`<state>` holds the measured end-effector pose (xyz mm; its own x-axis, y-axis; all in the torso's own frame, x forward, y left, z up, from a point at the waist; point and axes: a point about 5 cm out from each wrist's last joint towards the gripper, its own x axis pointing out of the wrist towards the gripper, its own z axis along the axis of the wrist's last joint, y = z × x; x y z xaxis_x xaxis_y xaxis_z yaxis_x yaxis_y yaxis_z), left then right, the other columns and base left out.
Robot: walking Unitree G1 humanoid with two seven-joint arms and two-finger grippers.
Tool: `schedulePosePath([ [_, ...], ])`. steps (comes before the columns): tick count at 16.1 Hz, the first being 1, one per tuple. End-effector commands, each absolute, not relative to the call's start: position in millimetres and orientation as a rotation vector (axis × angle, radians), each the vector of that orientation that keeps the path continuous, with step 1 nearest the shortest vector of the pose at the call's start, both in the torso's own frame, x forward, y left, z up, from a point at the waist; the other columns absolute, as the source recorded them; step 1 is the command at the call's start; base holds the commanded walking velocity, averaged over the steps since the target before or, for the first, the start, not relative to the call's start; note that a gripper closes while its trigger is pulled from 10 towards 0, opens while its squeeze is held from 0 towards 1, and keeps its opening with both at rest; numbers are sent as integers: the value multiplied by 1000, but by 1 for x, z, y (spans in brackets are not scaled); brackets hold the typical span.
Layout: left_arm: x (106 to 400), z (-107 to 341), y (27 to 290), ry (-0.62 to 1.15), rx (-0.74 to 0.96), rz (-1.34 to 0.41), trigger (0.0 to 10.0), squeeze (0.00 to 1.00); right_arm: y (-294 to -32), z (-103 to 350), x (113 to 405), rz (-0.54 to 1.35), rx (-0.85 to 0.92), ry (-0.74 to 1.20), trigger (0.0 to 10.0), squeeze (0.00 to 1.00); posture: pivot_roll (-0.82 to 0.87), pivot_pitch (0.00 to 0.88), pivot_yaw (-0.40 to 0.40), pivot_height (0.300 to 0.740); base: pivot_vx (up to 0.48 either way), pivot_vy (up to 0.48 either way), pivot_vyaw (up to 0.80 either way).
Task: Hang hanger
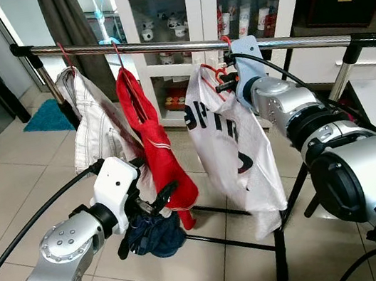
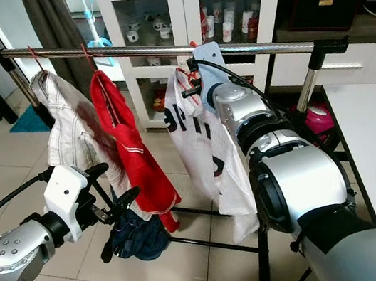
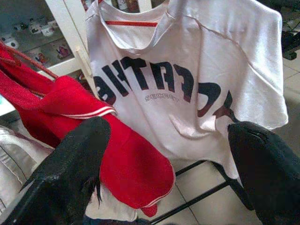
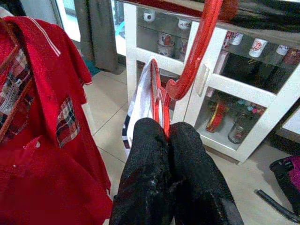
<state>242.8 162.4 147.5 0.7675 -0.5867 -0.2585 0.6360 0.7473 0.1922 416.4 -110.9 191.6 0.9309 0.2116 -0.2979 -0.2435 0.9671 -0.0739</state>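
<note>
Up top, right gripper (image 4: 168, 136) pinches red hanger (image 4: 161, 101) on rail (image 1: 179, 44).

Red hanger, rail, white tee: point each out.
red hanger (image 4: 196, 52): right wrist view, on its curved hook, pinched lower down by the right gripper (image 4: 168, 133).
rail (image 1: 172, 46): left eye view, on the bare bar mid-span.
white tee (image 3: 187, 112): left wrist view, on the chest below the lettering.
</note>
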Motion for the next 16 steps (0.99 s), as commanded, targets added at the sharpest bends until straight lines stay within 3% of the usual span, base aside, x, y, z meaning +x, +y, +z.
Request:
schedulePosePath([
  [1,241,152,161,177,288,-678,10000,1000,-106,202,419,226,-91,290,10000,918,3,15,19,740,0,0,0],
  [2,241,152,161,177,289,-678,10000,1000,-107,203,419,215,-77,288,10000,1000,4,16,19,740,0,0,0],
  [10,231,151,164,195,285,-667,10000,1000,-109,217,423,152,-58,246,10000,1000,16,55,-6,740,0,0,0],
  [11,230,151,164,199,284,-665,10000,1000,-109,217,423,146,-77,248,10000,447,16,59,-8,740,0,0,0],
  [12,229,150,164,202,283,-664,10000,1000,-109,217,423,145,-93,249,10000,0,18,63,-10,740,0,0,0],
  [16,226,151,165,211,282,-659,10000,1000,-107,214,422,159,-155,252,10000,0,20,78,-17,740,0,0,0],
])
